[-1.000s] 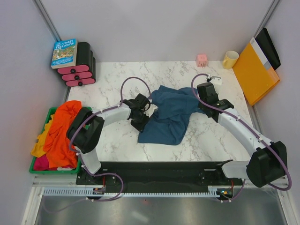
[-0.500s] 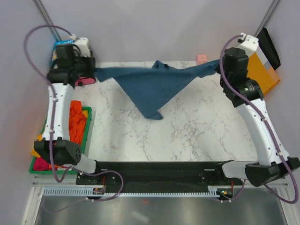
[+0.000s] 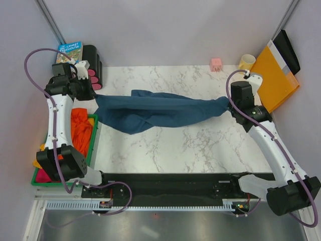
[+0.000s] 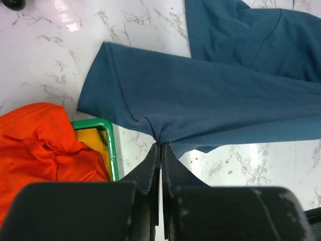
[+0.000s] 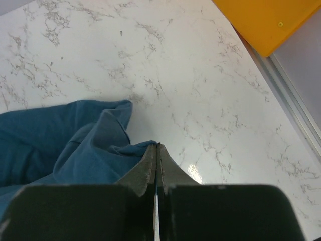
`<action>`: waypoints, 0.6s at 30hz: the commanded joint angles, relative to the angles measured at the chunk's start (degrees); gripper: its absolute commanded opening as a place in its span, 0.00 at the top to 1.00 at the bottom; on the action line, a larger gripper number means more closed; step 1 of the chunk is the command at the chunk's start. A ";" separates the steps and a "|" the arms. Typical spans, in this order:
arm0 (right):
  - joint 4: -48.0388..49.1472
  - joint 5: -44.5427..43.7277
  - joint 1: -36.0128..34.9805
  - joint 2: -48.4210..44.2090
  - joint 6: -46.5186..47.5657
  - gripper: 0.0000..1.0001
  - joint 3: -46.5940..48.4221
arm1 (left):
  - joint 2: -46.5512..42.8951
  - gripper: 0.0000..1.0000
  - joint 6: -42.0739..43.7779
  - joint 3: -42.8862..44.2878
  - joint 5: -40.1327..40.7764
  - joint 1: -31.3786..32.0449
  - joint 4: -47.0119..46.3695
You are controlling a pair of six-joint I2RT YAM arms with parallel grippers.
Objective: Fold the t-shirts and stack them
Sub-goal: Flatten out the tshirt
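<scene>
- Left fingers [image 4: 149,168] are pressed together on a pinch of edge of the teal t-shirt [image 3: 160,113], just above the rim of the green crate [image 4: 108,135]. The right fingers [image 5: 146,168] are likewise closed on a bunched corner at the other end.
- Half a second ago the cloth was held high at the far edge, hanging in a wide triangle. It has now been brought nearer and lower, and drawn out as a long band across the middle of the worktop [image 3: 200,145].
- A second ago it lay crumpled in the centre, so a lift and stretch has been carried out.
- The band is seen twisted and doubled on itself, and is judged not yet flat.
- No fold has been made. The orange t-shirt [image 3: 80,128] is left in the crate.
</scene>
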State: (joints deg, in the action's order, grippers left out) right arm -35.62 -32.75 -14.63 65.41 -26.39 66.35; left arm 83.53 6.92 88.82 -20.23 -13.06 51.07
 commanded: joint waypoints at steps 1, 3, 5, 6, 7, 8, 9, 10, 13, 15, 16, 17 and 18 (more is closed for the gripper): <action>1.52 -2.84 0.92 -4.32 0.64 1.00 2.29 | -1.44 0.98 2.93 2.24 -1.57 -0.57 -1.23; 0.99 -3.19 0.92 -4.32 0.73 1.00 3.08 | -1.87 0.98 3.19 2.68 -1.74 -0.30 -1.15; 0.64 -3.02 1.01 -4.76 0.47 1.00 2.48 | -3.10 0.98 3.71 0.76 -2.01 0.05 -1.06; 0.55 -2.67 0.92 -5.46 0.29 1.00 1.78 | -3.72 0.98 4.41 -0.56 -2.09 0.23 -1.15; 0.37 -2.58 0.92 -5.99 -0.32 1.00 -0.58 | -5.03 0.98 4.86 -2.05 -2.53 0.23 -1.15; 0.02 -2.49 0.92 -6.60 -0.67 1.00 -2.17 | -5.65 0.98 5.29 -5.63 -2.71 0.31 -1.32; 0.11 -2.58 0.92 -7.91 -1.11 1.00 -3.93 | -6.18 0.98 6.17 -7.67 -2.54 0.32 -1.58; -0.07 -2.84 0.92 -8.62 -1.64 1.00 -7.60 | -7.23 0.98 6.61 -9.69 -2.27 0.32 -1.93; -0.16 -2.49 1.01 -11.00 -3.75 1.00 -13.67 | -8.29 0.98 8.02 -17.17 -1.04 0.32 -3.43; -0.07 -1.97 0.92 -11.97 -5.16 1.00 -15.62 | -9.08 0.98 8.90 -21.22 -1.21 0.32 -4.04; 0.02 -1.36 0.92 -11.97 -5.42 1.00 -16.76 | -9.43 0.98 9.08 -22.18 -1.39 0.32 -4.57; 0.54 -1.26 0.92 -11.62 -5.60 1.00 -17.12 | -9.35 0.98 9.17 -23.41 -1.48 0.32 -4.92; 0.72 -1.35 0.92 -11.18 -5.51 1.00 -17.04 | -9.17 0.98 9.17 -23.51 -1.48 0.32 -5.36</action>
State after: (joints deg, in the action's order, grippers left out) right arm -36.01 -32.93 -14.24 54.59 -29.85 50.13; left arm 75.40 12.43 67.31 -22.57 -12.62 49.17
